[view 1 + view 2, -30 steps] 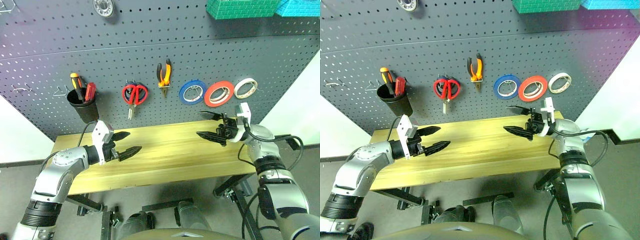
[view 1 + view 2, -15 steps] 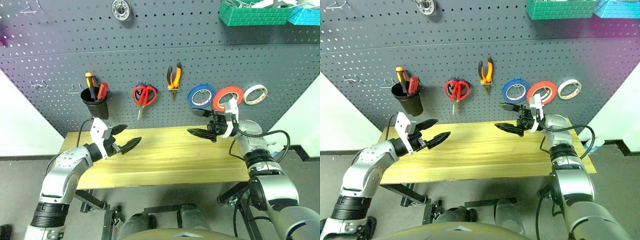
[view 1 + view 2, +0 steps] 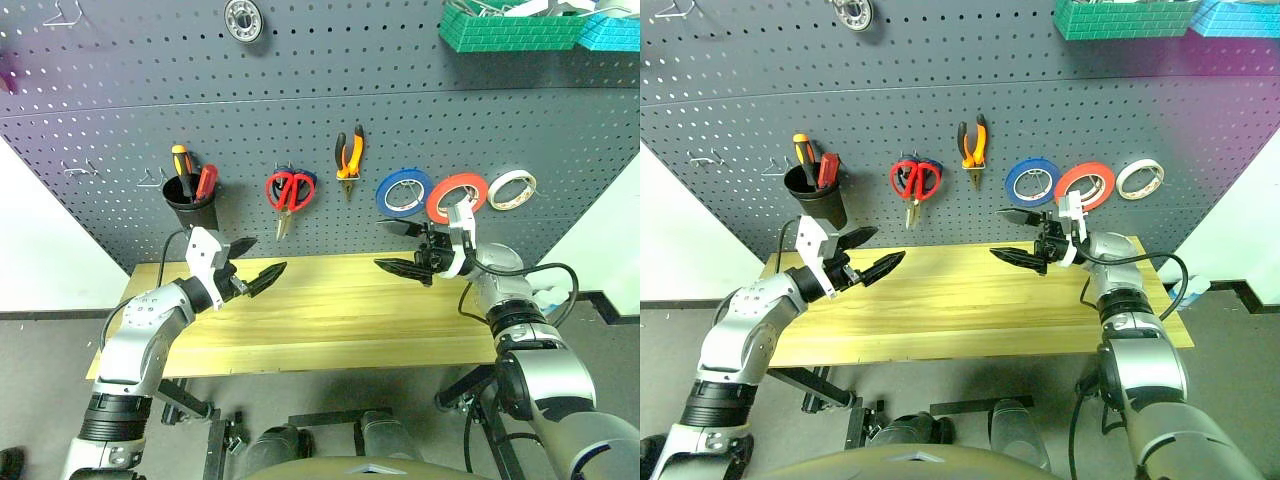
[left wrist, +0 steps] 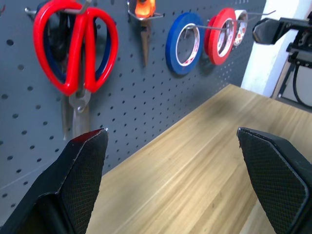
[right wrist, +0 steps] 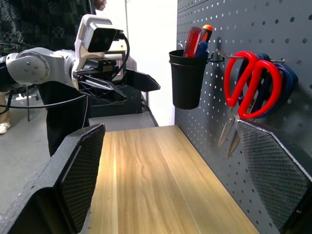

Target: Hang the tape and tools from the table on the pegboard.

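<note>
So the table (image 3: 330,320) looks like bare wood from end to end, and everything the task names is already up on the pegboard (image 3: 300,120) behind it. My read: the hanging is basically done.

Taking the red-handled scissors (image 3: 281,190) as the landmark: they hang point-down on a hook, with a darker blue-handled pair tucked behind them. The orange-and-black pliers (image 3: 348,155) hang just to their right, nose down. Further right sit three rolls in a row, blue tape (image 3: 403,191), the red tape roll (image 3: 457,196), then white tape (image 3: 512,188). To the left of the scissors a black cup (image 3: 192,207) holds the red-handled screwdriver (image 3: 205,182) upright next to an orange one.

Both arms hover over the table, holding nothing. The left gripper (image 3: 252,274) has its fingers spread wide, pointing in toward the middle, below and left of the scissors. The right gripper (image 3: 402,246) is spread wide too, pointing left, just below the blue roll, so it's the nearer arm to the tapes.

No readable brand or writing on anything.
</note>
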You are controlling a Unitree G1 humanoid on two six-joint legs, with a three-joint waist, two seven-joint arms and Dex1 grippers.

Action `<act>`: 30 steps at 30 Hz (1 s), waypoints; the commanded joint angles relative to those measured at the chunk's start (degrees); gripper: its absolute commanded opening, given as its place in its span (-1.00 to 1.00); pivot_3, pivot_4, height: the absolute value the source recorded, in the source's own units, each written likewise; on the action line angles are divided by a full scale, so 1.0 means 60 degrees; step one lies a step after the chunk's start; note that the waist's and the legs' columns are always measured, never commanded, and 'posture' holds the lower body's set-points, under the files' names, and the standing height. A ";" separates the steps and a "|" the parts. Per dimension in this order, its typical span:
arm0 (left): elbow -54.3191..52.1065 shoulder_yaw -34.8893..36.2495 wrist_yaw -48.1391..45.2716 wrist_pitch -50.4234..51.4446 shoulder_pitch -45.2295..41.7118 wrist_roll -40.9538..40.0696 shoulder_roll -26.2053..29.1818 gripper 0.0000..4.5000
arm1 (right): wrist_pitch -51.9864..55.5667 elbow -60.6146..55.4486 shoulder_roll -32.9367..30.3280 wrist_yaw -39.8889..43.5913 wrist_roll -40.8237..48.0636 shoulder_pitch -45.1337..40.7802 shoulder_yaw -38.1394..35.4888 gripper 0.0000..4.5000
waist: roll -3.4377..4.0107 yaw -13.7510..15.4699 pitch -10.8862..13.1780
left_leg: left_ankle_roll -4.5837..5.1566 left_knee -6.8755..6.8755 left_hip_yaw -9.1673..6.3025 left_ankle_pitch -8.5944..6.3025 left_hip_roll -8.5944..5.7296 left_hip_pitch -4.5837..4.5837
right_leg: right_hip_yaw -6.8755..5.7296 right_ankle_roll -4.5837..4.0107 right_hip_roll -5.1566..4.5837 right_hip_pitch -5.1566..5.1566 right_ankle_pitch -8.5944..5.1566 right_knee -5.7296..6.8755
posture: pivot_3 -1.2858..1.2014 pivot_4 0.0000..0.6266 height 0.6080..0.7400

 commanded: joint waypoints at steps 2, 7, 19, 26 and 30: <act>0.0066 -0.0024 -0.0041 -0.0319 -0.0329 0.0137 -0.0065 0.97 | -0.0179 -0.0114 0.0029 0.0014 0.0044 -0.0318 -0.0249 1.00 | 0.0000 -0.0009 0.0000 | 0.0000 0.0000 -0.0001 0.0000 0.0000 0.0000 | 0.0000 0.0000 0.0000 0.0001 0.0000 0.0000 | -0.10 -1.00 1.00; 0.0302 -0.0085 -0.0135 -0.0380 -0.0582 0.0192 -0.0143 0.97 | -0.0197 -0.0170 0.0020 0.0014 0.0041 -0.0303 -0.0298 1.00 | 0.0000 -0.0028 -0.0001 | 0.0000 0.0000 0.0000 0.0000 0.0000 0.0000 | 0.0000 0.0000 0.0000 0.0003 0.0000 0.0000 | -0.11 -1.00 1.00; 0.0740 -0.0156 -0.0227 -0.0647 -0.0928 0.0323 -0.0299 0.97 | -0.0261 -0.0345 0.0015 0.0014 0.0065 -0.0157 -0.0387 1.00 | 0.0000 -0.0279 -0.0003 | 0.0000 0.0001 -0.0001 0.0000 0.0000 -0.0003 | -0.0001 0.0001 -0.0001 0.0014 0.0000 -0.0005 | -0.14 -1.00 1.00; 0.0812 -0.0140 -0.0190 -0.0658 -0.1000 0.0353 -0.0328 0.97 | -0.0246 -0.0295 0.0030 0.0014 0.0020 -0.0206 -0.0441 1.00 | 0.0008 -0.0565 -0.0011 | 0.0000 -0.0002 -0.0003 0.0000 0.0000 -0.0003 | -0.0001 0.0002 -0.0001 0.0027 0.0000 -0.0004 | -0.14 -1.00 1.00; 0.0821 -0.0123 -0.0213 -0.0656 -0.0990 0.0359 -0.0337 0.97 | -0.0260 -0.0325 0.0052 0.0014 0.0010 -0.0182 -0.0502 1.00 | 0.0009 -0.0585 -0.0013 | 0.0000 -0.0002 -0.0004 0.0000 0.0000 -0.0003 | -0.0001 0.0002 -0.0001 0.0026 0.0000 -0.0004 | -0.15 -1.00 1.00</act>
